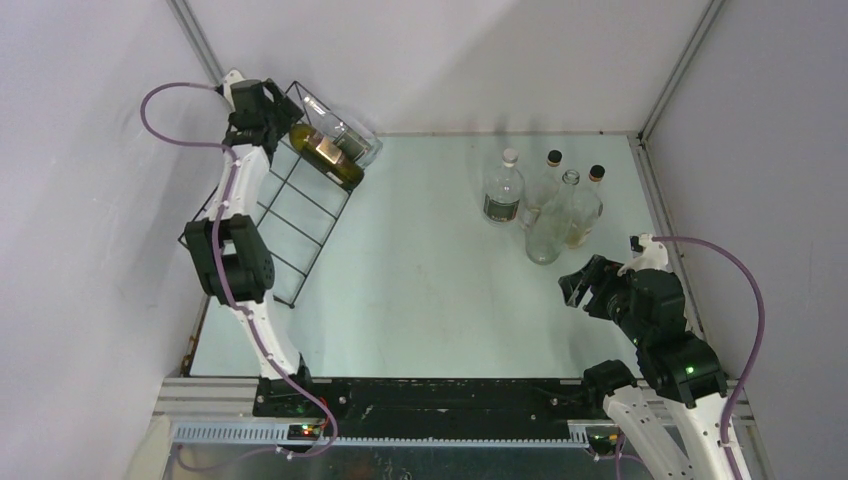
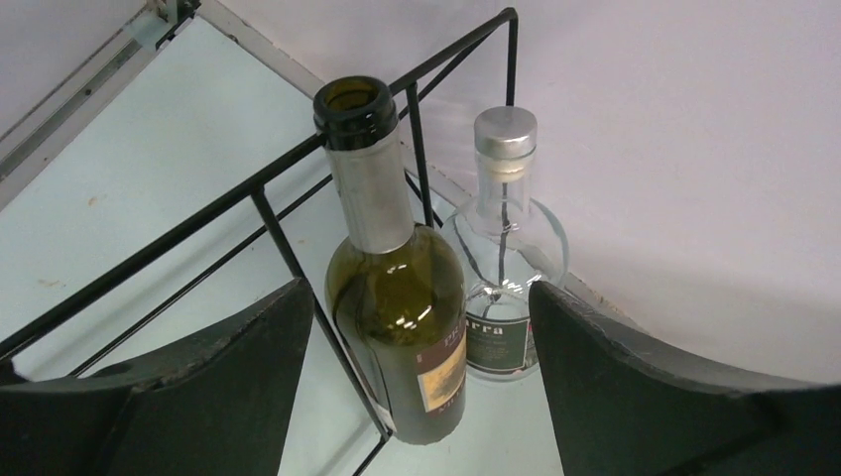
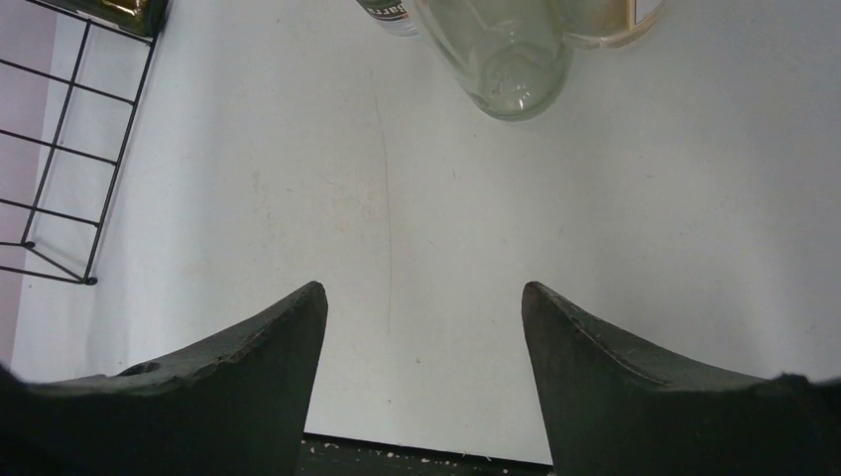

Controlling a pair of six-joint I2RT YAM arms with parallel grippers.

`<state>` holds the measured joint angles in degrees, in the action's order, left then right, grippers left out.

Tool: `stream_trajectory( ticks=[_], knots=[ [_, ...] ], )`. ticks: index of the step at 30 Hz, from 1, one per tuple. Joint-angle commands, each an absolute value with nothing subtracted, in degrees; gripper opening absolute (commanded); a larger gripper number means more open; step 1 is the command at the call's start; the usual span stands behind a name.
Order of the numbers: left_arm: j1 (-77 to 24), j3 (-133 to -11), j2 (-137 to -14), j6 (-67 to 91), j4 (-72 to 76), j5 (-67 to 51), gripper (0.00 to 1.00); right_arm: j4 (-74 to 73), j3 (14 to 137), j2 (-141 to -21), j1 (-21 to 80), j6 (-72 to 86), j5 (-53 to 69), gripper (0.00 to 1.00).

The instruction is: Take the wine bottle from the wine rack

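Removal pending: wine bottle (image 1: 327, 153) rests at the far end of the wine rack (image 1: 290, 215), its neck against a wire, so the grasp and the lift-out both remain. Left arm reaches far forward along the rack, left gripper (image 2: 419, 293) with fingers (image 2: 248, 367) apart either side of the bottle's body (no contact visible). Right gripper (image 3: 424, 297) hovers well above the counter (image 3: 417, 178), fingers apart, empty.

Bright, even light from above here, the tabletop (image 1: 430, 290) washed pale, shadows only faint. Tiny glints on the green glass of the wine bottle (image 2: 397, 297). A soft grey shadow spreads on the wall (image 2: 694, 198) right of the round clear bottle (image 2: 504, 268). Wrist views crisp at centre, top view slightly grainy
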<state>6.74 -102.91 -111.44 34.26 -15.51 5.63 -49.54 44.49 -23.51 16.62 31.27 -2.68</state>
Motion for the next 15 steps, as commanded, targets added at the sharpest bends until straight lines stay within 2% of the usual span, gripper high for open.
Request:
stream_trajectory(
  ticks=[1,7,15],
  knots=[
    [6.89,-106.46,-113.04,34.28,-12.78,5.12,0.86,-47.63,44.47,-24.09,16.49,31.18,-4.08,0.75],
    [6.91,-107.42,-115.89,35.32,-11.27,4.24,0.81,-47.6,44.47,-24.79,16.52,31.11,-4.65,0.75],
    [6.98,-108.04,-118.42,34.55,-10.67,4.49,0.8,-47.48,44.47,-25.97,16.49,30.94,-4.6,0.75]
  ],
)
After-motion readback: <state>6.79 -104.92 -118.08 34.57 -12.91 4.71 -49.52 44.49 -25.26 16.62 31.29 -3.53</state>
